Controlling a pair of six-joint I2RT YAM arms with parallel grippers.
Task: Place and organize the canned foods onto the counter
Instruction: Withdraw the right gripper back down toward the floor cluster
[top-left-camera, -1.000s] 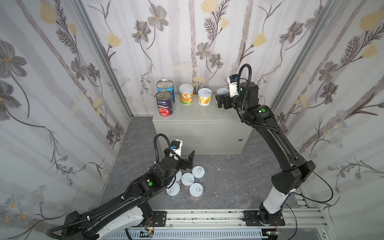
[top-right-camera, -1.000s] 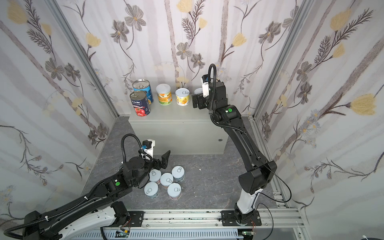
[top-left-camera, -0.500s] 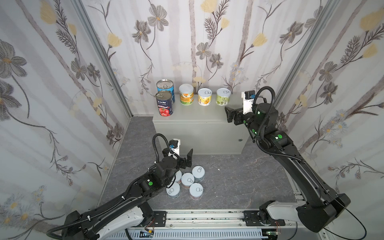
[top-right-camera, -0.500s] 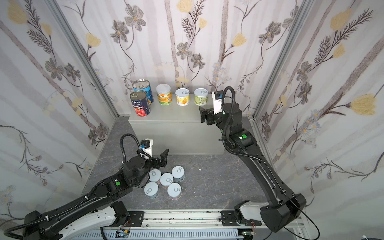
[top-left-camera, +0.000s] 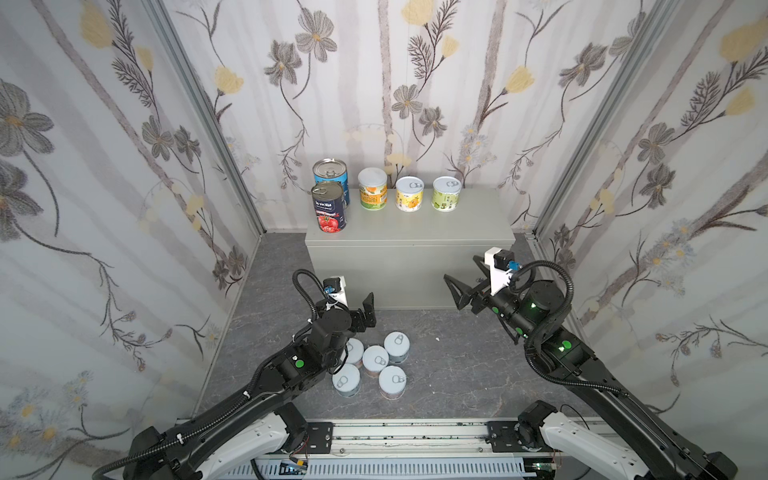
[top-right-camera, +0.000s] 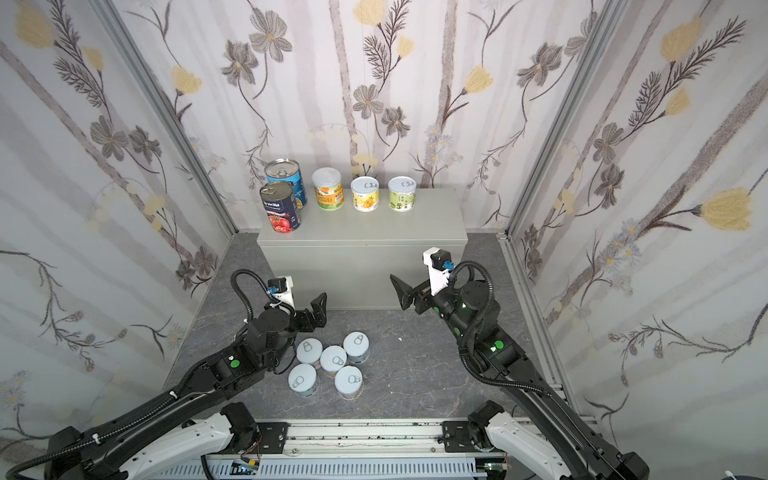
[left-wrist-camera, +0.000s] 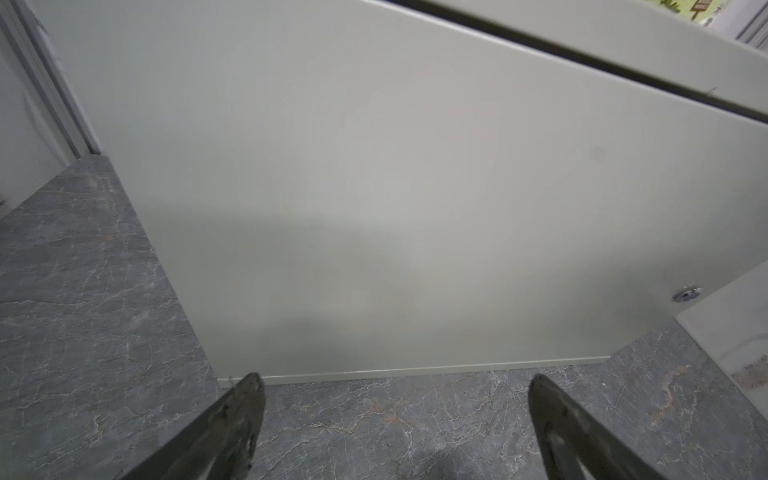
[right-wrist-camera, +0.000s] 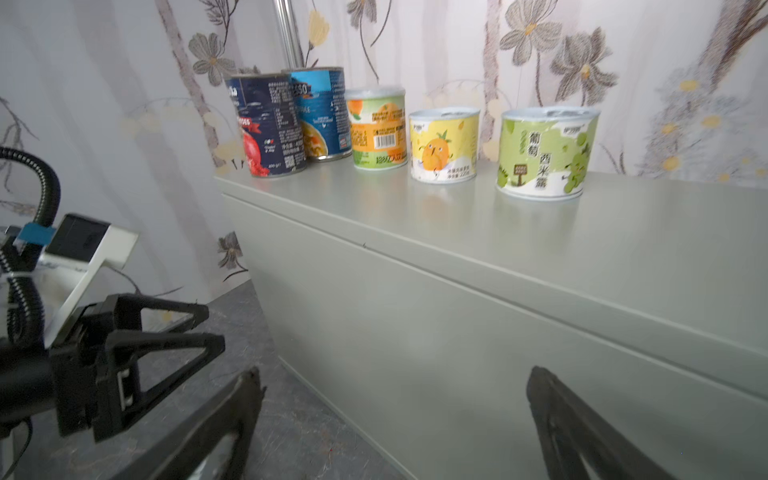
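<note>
The right pincer (top-left-camera: 462, 277) has left the green can (top-left-camera: 446, 198) at the right end of the row on the surface (top-left-camera: 415, 232) and dropped before its front, released and empty. The left pincer (left-wrist-camera: 395, 390), also released, hangs by five cans (top-left-camera: 376, 360) on the floor (top-left-camera: 457, 365) before the surface: those remain.

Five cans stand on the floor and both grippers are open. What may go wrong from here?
The floor cans stand packed together; the open left gripper may not fit a finger between them and could tip a neighbour.
The navy tomato can stands near the left front corner of the counter; an arm carrying a can past might knock it off.
The right gripper hangs near the left one; both arms reaching for the cluster could collide.
</note>
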